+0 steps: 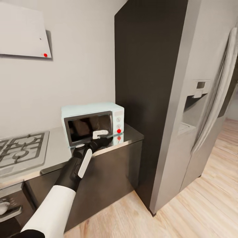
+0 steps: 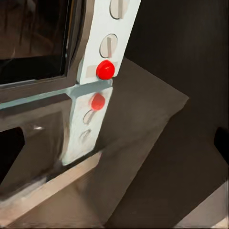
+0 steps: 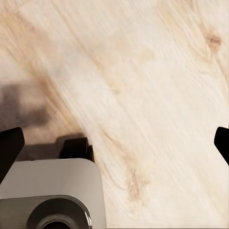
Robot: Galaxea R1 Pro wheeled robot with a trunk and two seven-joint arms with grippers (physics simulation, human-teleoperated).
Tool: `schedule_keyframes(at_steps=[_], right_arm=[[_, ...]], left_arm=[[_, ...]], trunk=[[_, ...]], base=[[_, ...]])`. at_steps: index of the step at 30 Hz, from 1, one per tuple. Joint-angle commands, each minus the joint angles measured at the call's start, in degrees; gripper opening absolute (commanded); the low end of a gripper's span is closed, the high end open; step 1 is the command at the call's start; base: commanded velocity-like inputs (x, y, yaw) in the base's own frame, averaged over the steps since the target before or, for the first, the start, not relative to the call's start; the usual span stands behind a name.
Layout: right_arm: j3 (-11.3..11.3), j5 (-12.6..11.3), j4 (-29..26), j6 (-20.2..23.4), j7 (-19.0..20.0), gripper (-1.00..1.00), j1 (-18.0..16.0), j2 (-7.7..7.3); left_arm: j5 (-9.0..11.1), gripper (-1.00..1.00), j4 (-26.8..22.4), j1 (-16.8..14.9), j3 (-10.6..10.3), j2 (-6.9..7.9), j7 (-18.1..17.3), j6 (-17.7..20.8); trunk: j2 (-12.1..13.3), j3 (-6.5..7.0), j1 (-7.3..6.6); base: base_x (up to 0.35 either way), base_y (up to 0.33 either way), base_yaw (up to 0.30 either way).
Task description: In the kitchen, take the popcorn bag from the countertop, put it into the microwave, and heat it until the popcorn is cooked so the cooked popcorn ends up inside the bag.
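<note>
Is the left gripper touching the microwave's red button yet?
Cannot tell. In the head view the left gripper overlaps the microwave front near the red button; the left wrist view shows the button but no fingertip on it.

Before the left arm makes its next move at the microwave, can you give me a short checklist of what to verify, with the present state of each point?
1. Microwave door: looks shut, dark glass facing the robot. Ok if the next move is a button press, not ok for loading.
2. Left gripper position: right at the door's lower right, near the red button. Ok.
3. Left gripper open or shut: cannot tell.
4. Popcorn bag inside the microwave: cannot tell, the glass is too dark.
5. Right gripper: fingertips wide apart over the wooden floor, holding nothing. Ok.
6. Countertop by the microwave: no bag seen standing there. Ok.
</note>
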Motion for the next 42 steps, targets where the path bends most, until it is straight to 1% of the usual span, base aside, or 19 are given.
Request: schedule_keyframes(at_steps=[1, 11, 15, 20, 22, 24, 27, 28, 29, 30, 32, 33, 34, 35, 37, 38, 40, 41, 42], right_arm=[[-0.5, 0.6, 0.2, -0.3, -0.1, 1.00, -0.1, -0.02], [-0.5, 0.6, 0.2, -0.4, -0.1, 1.00, -0.1, -0.02], [-0.5, 0.6, 0.2, -0.4, -0.1, 1.00, -0.1, -0.02], [-0.5, 0.6, 0.2, -0.4, -0.1, 1.00, -0.1, -0.02], [-0.5, 0.6, 0.2, -0.5, -0.1, 1.00, -0.1, -0.02], [-0.5, 0.6, 0.2, -0.5, -0.1, 1.00, -0.1, 0.00], [-0.4, 0.7, 0.2, -0.4, 0.0, 1.00, -0.1, 0.11], [-0.4, 0.7, 0.2, -0.4, 0.0, 1.00, -0.1, 0.13], [-0.4, 0.7, 0.2, -0.4, 0.0, 1.00, -0.1, 0.12], [-0.4, 0.7, 0.2, -0.4, 0.0, 1.00, -0.1, 0.09], [-0.4, 0.7, 0.2, -0.4, 0.0, 1.00, -0.1, 0.00], [-0.4, 0.7, 0.2, -0.5, 0.0, 1.00, -0.1, -0.03], [-0.4, 0.8, 0.2, -0.5, 0.0, 1.00, -0.1, -0.03], [-0.4, 0.8, 0.2, -0.5, 0.0, 1.00, 0.0, -0.01], [-0.3, 0.8, 0.2, -0.5, 0.0, 1.00, 0.0, -0.02], [-0.2, 0.8, 0.2, -0.5, 0.0, 1.00, 0.0, -0.02], [-0.2, 0.8, 0.2, -0.5, 0.0, 1.00, -0.1, -0.02], [-0.1, 0.8, 0.2, -0.5, 0.0, 1.00, 0.0, -0.02], [-0.1, 0.8, 0.2, -0.5, 0.0, 1.00, 0.0, -0.02]], left_arm=[[0.2, 1.00, 0.0, 0.0, 0.0, -0.01, -0.1, 0.3], [0.2, 1.00, 0.0, 0.0, 0.0, 0.01, -0.1, 0.3], [0.3, 1.00, 0.8, 0.0, 0.0, -0.01, -0.2, 0.3], [0.1, 1.00, 4.4, 0.0, 0.0, 0.10, -0.1, 0.4], [0.4, 1.00, 5.2, 0.0, 0.0, 0.07, -0.1, 0.6], [0.6, 1.00, 8.0, 0.0, 0.0, -0.14, -0.1, 0.6], [0.9, 1.00, 15.4, 0.0, 0.0, -0.25, -0.2, 0.7], [1.1, 1.00, 20.4, 0.0, 0.0, -0.29, -0.3, 0.9], [1.1, 1.00, 24.2, 0.0, 0.0, -0.32, -0.3, 0.8], [1.1, 1.00, 26.2, 0.0, 0.1, -0.32, -0.3, 0.8], [1.0, 1.00, 36.1, 0.0, 0.1, -0.34, -0.2, 0.3], [1.0, 1.00, 46.0, 0.0, 0.1, -0.40, -0.2, -1.9], [1.0, 1.00, 50.7, 0.0, 0.1, -0.42, -0.2, -4.5], [1.1, 1.00, 56.6, 0.0, 0.2, -0.46, -0.2, -10.3], [1.2, 1.00, 60.6, 0.0, 0.2, -0.46, -0.1, -16.4], [1.3, 1.00, 61.6, 0.0, 0.3, -0.42, -0.1, -17.9], [1.3, 1.00, 62.2, 0.6, 0.3, -0.24, 0.0, -19.0], [1.3, 1.00, 62.5, 3.4, 0.3, 0.02, 0.1, -19.5], [1.3, 1.00, 62.5, 4.8, 0.4, 0.20, 0.1, -19.7]], trunk=[[0.0, -0.06, -0.04], [0.0, -0.06, -0.04], [0.0, -0.06, -0.04], [0.0, -0.06, -0.04], [0.0, -0.06, -0.04], [0.0, -0.06, -0.04], [0.0, -0.06, -0.04], [0.0, -0.06, -0.04], [0.0, -0.06, -0.04], [0.0, -0.06, -0.04], [0.0, -0.06, -0.04], [0.0, -0.06, -0.04], [0.0, -0.06, -0.04], [0.0, -0.06, -0.04], [0.0, -0.06, -0.04], [0.0, -0.06, -0.04], [0.0, -0.06, -0.04], [0.0, -0.06, -0.04], [0.0, -0.06, -0.04]], base=[[-0.327, 0.000, 0.000], [-0.327, 0.000, 0.000], [-0.327, 0.000, 0.000], [-0.272, 0.000, 0.000], [-0.150, 0.000, 0.000], [-0.051, 0.000, 0.000], [-0.012, 0.000, 0.000], [-0.003, 0.000, 0.000], [-0.002, 0.000, 0.000], [-0.002, 0.000, 0.000], [-0.001, 0.000, 0.000], [0.000, 0.000, 0.000], [0.000, 0.000, 0.000], [0.000, 0.000, 0.000], [0.000, 0.000, 0.000], [0.000, 0.000, 0.000], [0.000, 0.000, 0.000], [0.000, 0.000, 0.000], [0.000, 0.000, 0.000]])
